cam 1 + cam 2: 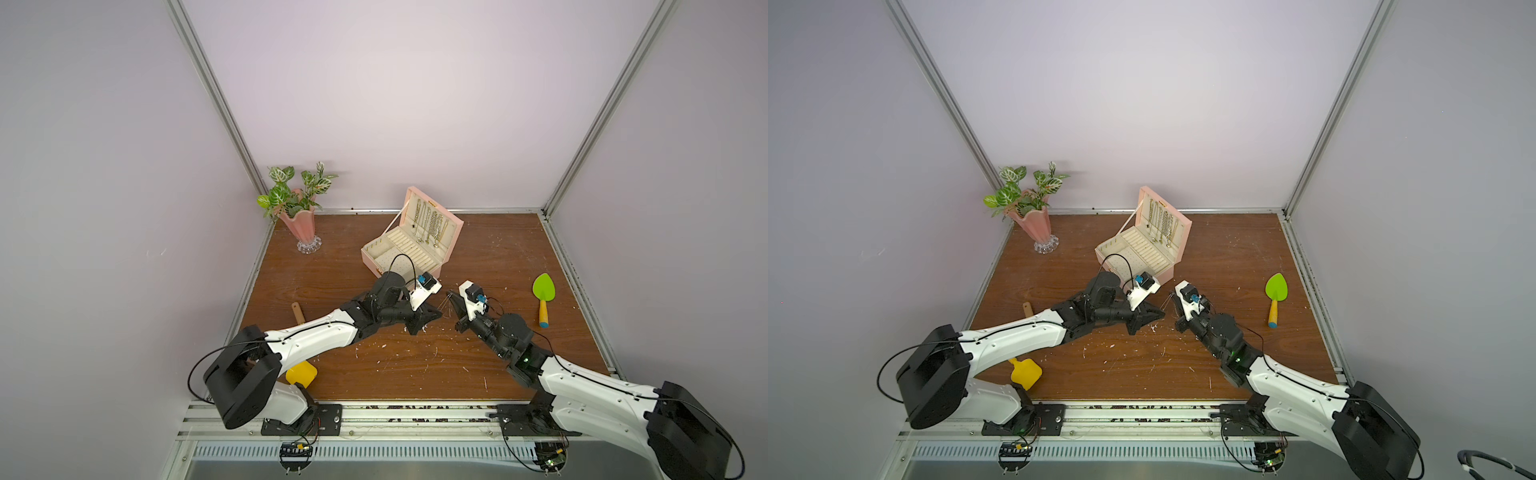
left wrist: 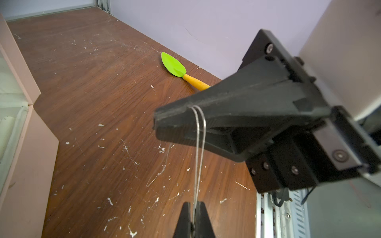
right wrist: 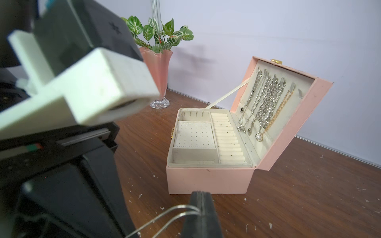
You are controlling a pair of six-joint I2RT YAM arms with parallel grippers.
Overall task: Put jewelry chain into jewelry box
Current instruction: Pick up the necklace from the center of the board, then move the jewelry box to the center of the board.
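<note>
2 thread-thin silvery jewelry chain strands; pink rectangular jewelry box.

The thread-thin, silvery jewelry chain hangs doubled, seemingly taut, at five o'clock of the pink jewelry box, which stands open.

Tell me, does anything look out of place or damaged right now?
Mainly the jewelry chain: both the left gripper and right gripper are shut on it, so it is strung between them above the table. The wood is scratched and flecked white.
</note>
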